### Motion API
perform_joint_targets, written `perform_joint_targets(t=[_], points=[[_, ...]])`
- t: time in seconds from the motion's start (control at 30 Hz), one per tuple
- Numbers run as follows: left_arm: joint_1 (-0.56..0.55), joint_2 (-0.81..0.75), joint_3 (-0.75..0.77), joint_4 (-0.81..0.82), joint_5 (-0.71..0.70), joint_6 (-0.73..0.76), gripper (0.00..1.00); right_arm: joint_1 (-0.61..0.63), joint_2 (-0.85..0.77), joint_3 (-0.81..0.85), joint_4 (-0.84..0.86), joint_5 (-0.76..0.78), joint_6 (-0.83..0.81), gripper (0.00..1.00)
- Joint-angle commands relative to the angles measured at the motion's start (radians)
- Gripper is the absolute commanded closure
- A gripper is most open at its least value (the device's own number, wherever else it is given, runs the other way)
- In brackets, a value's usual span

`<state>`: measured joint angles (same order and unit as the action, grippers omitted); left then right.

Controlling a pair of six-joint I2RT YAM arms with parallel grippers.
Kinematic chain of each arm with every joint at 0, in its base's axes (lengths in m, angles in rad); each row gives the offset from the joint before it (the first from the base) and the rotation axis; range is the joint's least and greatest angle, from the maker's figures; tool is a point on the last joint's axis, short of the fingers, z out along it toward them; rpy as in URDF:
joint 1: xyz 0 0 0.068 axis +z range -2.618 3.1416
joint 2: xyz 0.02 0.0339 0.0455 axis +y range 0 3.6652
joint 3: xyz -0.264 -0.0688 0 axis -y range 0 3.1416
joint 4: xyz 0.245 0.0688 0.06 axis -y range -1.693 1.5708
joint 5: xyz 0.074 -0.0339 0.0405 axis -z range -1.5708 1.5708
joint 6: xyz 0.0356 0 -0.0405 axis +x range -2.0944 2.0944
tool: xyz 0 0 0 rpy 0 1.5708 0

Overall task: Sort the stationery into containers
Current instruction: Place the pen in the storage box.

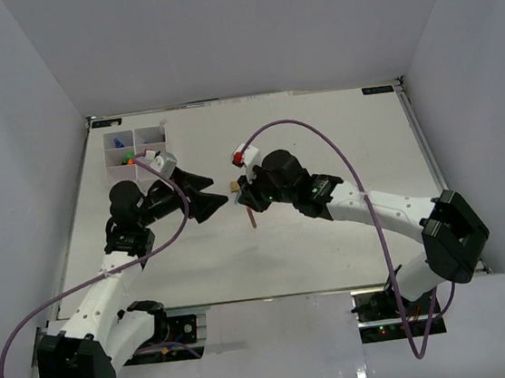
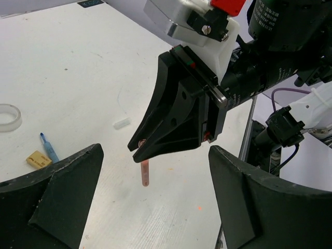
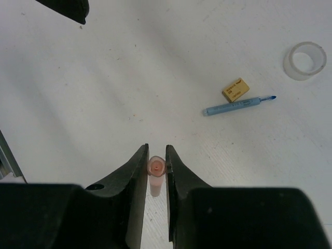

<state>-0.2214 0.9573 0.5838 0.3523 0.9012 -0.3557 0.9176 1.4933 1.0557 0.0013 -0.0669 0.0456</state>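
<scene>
My right gripper [image 3: 156, 153] is shut on a pink pen-like stick [image 3: 156, 167], which hangs upright well above the table [image 2: 145, 174]. In the left wrist view my left gripper [image 2: 155, 155] stands wide open, its fingers either side of the right gripper [image 2: 137, 148] and touching nothing. From above, the left gripper [image 1: 208, 199] faces the right gripper [image 1: 248, 204] at mid-table. A blue pen [image 3: 238, 105], a small tan block [image 3: 235, 89] and a tape ring [image 3: 304, 60] lie loose on the table. The white organiser tray [image 1: 106, 160] stands at the back left with a few small items inside.
A small white cap [image 2: 122, 123] lies on the table beyond the right gripper. Purple cables loop over both arms. White walls enclose the table on three sides, and a metal rail [image 1: 426, 151] runs along its right edge.
</scene>
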Motion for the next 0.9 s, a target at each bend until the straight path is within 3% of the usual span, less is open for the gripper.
perform_joint_targets(t=[0.0, 0.4, 0.87], points=[[0.004, -0.049, 0.002, -0.044, -0.028, -0.002, 0.06, -0.010, -0.056, 0.023, 0.057, 0.038, -0.009, 0.92], [-0.018, -0.031, 0.030, -0.047, -0.044, -0.028, 0.04, -0.031, -0.128, 0.098, 0.057, -0.004, 0.016, 0.92], [-0.237, 0.093, 0.148, -0.058, -0.284, 0.089, 0.14, -0.045, -0.168, 0.128, 0.055, -0.059, 0.051, 0.92]])
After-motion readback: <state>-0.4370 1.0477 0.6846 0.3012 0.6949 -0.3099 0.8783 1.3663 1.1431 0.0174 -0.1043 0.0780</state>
